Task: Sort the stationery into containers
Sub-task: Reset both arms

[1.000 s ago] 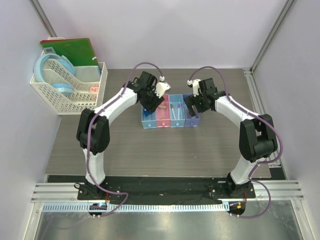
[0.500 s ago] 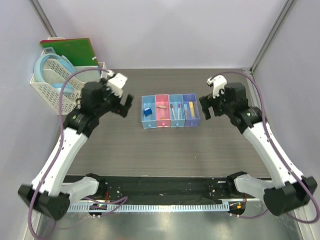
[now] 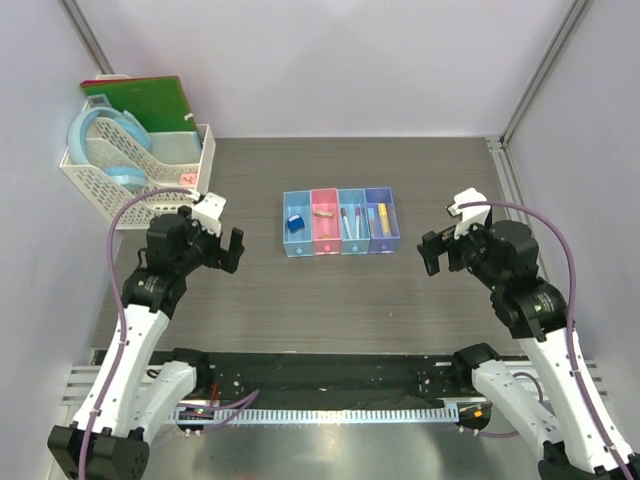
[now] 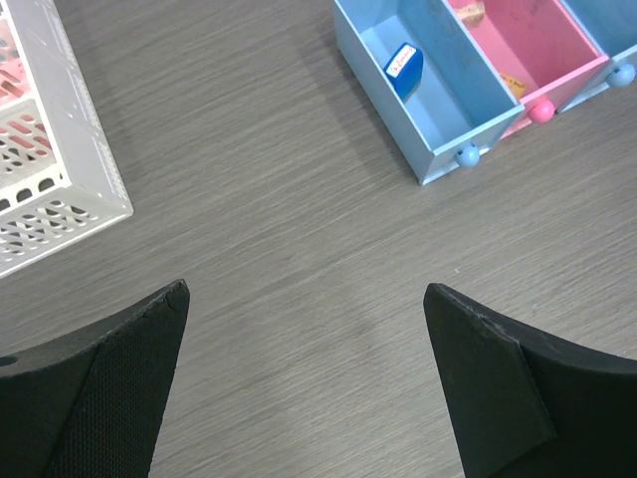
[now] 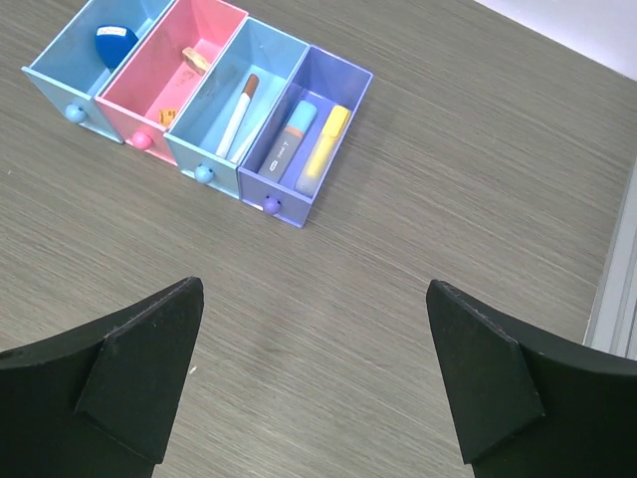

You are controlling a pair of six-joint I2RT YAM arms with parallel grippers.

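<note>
The four joined containers sit mid-table. A small blue cube lies in the blue bin. Tan erasers are in the pink bin. Two thin white pens rest in the light blue bin. The purple bin holds a yellow marker beside a grey marker. My left gripper hangs left of the row, open over bare table. On the row's right, my right gripper is open too, with nothing between its fingers.
A white lattice basket at the back left holds a green book and pale blue rings. Its corner shows in the left wrist view. A metal rail runs along the table's right edge.
Both arms have pulled back from the bins toward the near side, left arm leftward, right arm rightward. The left gripper opened and the blue cube lies in the blue bin.
</note>
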